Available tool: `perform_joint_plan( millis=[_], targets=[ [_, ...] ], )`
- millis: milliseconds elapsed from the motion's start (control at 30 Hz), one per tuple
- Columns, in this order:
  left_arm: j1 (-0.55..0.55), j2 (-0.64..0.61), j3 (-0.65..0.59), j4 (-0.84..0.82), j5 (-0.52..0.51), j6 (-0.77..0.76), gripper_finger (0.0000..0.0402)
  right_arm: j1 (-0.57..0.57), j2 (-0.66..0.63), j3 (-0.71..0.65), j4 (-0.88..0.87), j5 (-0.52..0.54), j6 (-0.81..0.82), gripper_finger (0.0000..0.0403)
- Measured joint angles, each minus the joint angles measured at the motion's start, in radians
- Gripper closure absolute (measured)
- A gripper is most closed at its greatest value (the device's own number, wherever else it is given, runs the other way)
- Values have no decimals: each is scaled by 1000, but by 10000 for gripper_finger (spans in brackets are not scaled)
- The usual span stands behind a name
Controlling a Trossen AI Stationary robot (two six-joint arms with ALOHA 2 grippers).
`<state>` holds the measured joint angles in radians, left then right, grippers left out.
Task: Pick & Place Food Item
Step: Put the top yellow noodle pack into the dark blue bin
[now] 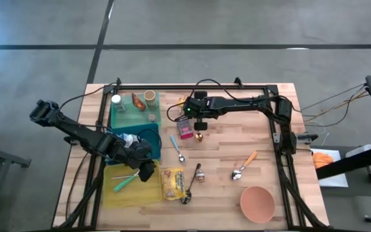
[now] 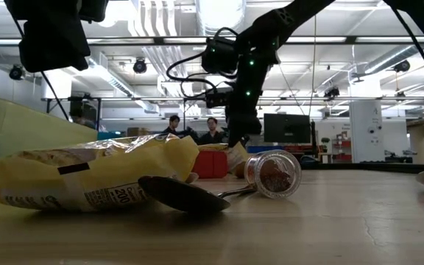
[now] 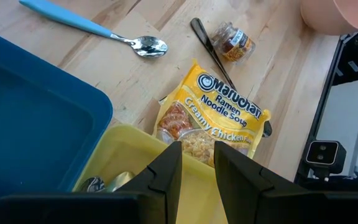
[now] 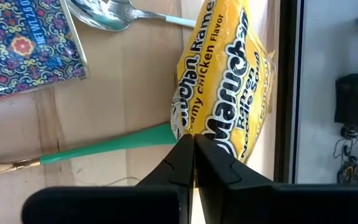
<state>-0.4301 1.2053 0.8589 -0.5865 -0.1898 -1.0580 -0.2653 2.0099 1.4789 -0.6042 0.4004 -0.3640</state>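
The ramen packet [image 1: 172, 183] lies flat on the table [image 1: 230, 142], just beside the yellow tray [image 1: 118, 194]. A dark spoon [image 1: 187, 192] rests against its far edge, and a small jar [image 1: 199, 175] lies near.

The right gripper [image 1: 198, 127] hangs by the red box [image 1: 185, 131], apart from the packet. Its jaws are clenched fully, with the edge of a second ramen packet between them. The left gripper [image 1: 145, 169] waits over the tray, its jaws slightly parted and empty.

The clenched jaws cannot take the packet by the tray unless they release first. The packet looks slick and crinkly, so a pinch on its thin edge may slip. A low approach could also knock the spoon or set the jar rolling.
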Motion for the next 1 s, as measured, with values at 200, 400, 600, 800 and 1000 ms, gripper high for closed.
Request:
perform_joint_plan(
  millis=[200,400,600,800,1000],
  targets=[
    [0,0,0,0,0,0,299,5,-50,5,-50,-11,60,395],
    [2,0,0,-1,0,8,299,5,-166,4,-54,-66,150,395],
    [5,-3,0,-9,-50,15,299,6,-276,2,-52,-200,238,395],
    [5,-38,0,-12,-198,68,299,31,-355,2,-50,-297,266,395],
    [9,-97,0,-6,-394,119,299,85,-410,-1,-53,-432,274,395]
  ],
)
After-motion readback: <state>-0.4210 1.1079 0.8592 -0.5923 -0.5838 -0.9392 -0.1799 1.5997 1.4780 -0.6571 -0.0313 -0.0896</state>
